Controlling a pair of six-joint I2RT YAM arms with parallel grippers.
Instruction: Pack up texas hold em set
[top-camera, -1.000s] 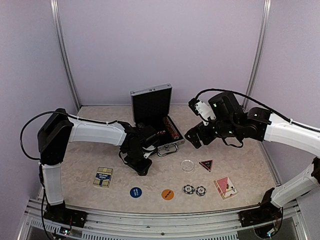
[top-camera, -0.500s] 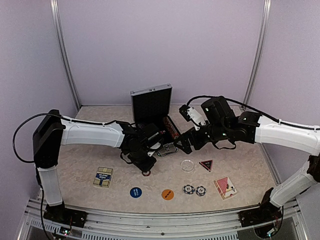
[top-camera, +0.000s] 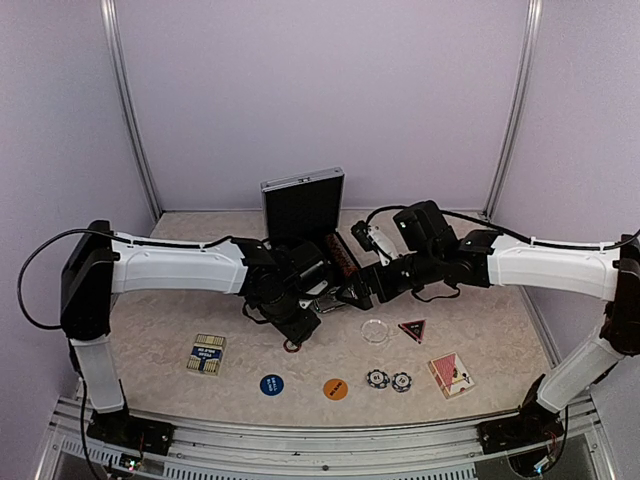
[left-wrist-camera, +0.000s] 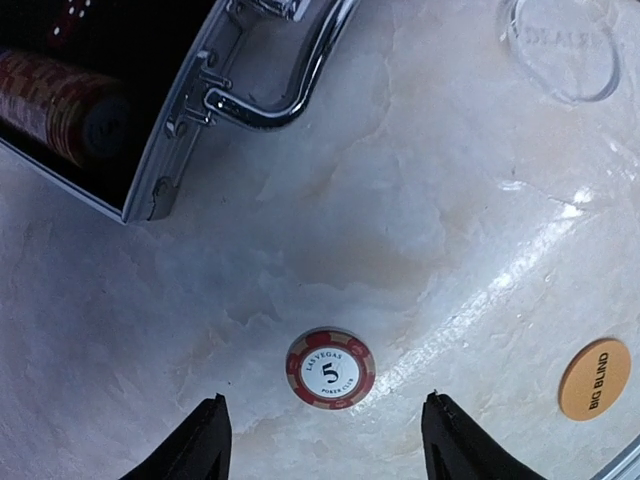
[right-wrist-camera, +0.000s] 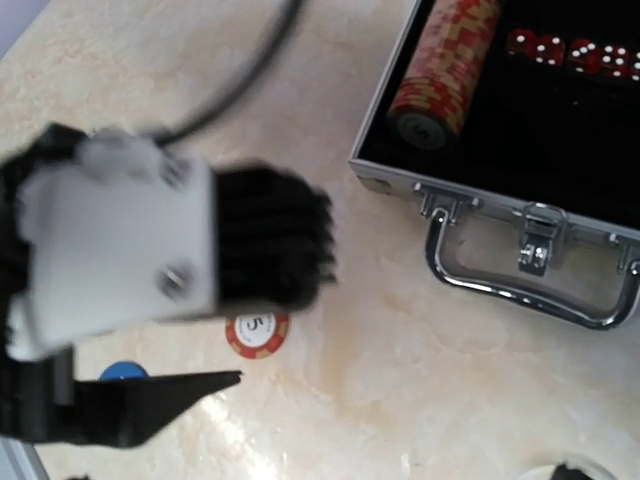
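A red-and-white striped poker chip marked 5 (left-wrist-camera: 330, 367) lies flat and loose on the pale marbled bench (left-wrist-camera: 430, 230), on the near side of the small silver aluminium briefcase (top-camera: 302, 205) and a little left of its curved metal handle (left-wrist-camera: 290, 90). The left pincer (left-wrist-camera: 327, 425) hangs right over it, spread wide and empty, one black fingertip to each side of the chip and neither touching it. The coming move turns on that: the chip sits almost centred in the gap, just ahead of the tips, so a short drop and a squeeze looks enough. Round and flat, it has no long axis to line up with; the worry is its thinness against the bench, where the pads may skid over the rim. The right pincer (top-camera: 352, 294) hovers at the briefcase's front edge by the handle, fingers seemingly apart and empty, farther from the chip, so the left arm is the one placed for this pick. Inside the briefcase lie a red-and-tan roll of stacked chips (right-wrist-camera: 445, 70) and red dice (right-wrist-camera: 570, 50); a clear round disc (left-wrist-camera: 560, 45) and an orange disc lettered BIG BLIND (left-wrist-camera: 595, 378) wait on the bench on its near side
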